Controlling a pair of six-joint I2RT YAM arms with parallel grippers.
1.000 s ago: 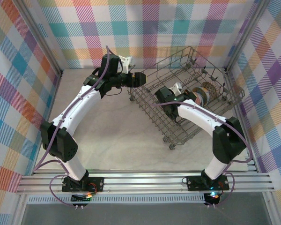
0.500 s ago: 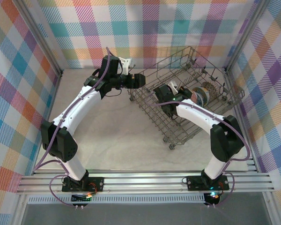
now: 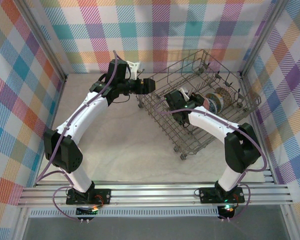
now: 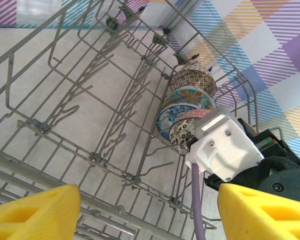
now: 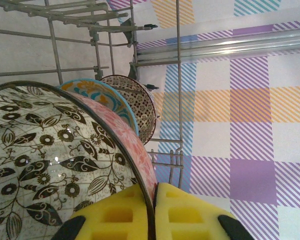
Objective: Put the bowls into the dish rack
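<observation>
Right claw (image 5: 151, 202) is pinching the rim of a round ceramic bowl, cream inside with brown leaf print, pink outside (image 5: 50, 150). One yellow pad (image 5: 115, 215) sits inside the rim, the other outside. This claw is down inside the grey wire dish rack (image 3: 217, 65). The leaf-print bowl stands on edge.

Just past its tips the row continues. First a teal-and-orange patterned bowl (image 5: 102, 95), touching or nearly touching the held one. Behind that is a brown-patterned bowl (image 5: 137, 107), closest to the rack's end wall.

Left claw (image 4: 147, 210) is spread wide with nothing between its pads. The rack's wire side is directly ahead of it, and the bowl row is ahead and to its right. The rack stands on the pale bench (image 3: 120, 142).
</observation>
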